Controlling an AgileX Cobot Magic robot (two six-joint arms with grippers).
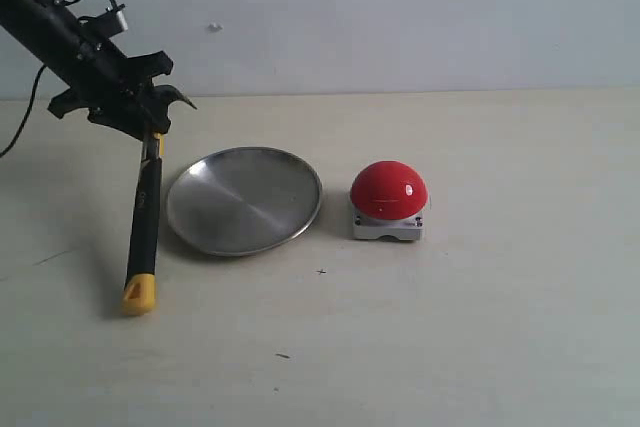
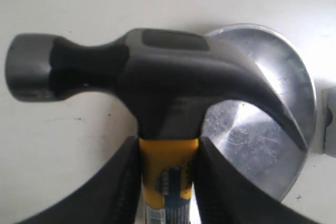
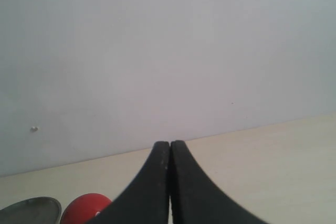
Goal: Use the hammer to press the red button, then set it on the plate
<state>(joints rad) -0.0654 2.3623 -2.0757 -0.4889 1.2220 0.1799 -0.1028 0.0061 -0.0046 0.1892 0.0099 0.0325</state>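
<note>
One hammer (image 1: 145, 217), clamped under its head by the left gripper (image 1: 152, 132), stands near the one plate's (image 1: 240, 202) 9 o'clock rim; one red button (image 1: 388, 189) sits at 3 o'clock. Right gripper (image 3: 170, 182) closed, empty; worktop (image 1: 480, 327) open toward 6 o'clock.

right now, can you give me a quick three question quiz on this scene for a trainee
1. True or false: the left gripper grips the hammer at its yellow end.
2. In the exterior view, what lies between the hammer and the red button? A) the plate B) a cup C) nothing
3. Fill in: the right gripper is empty and ____.
Key: 1 false, it grips just below the head; 2 A; 3 shut.
</note>
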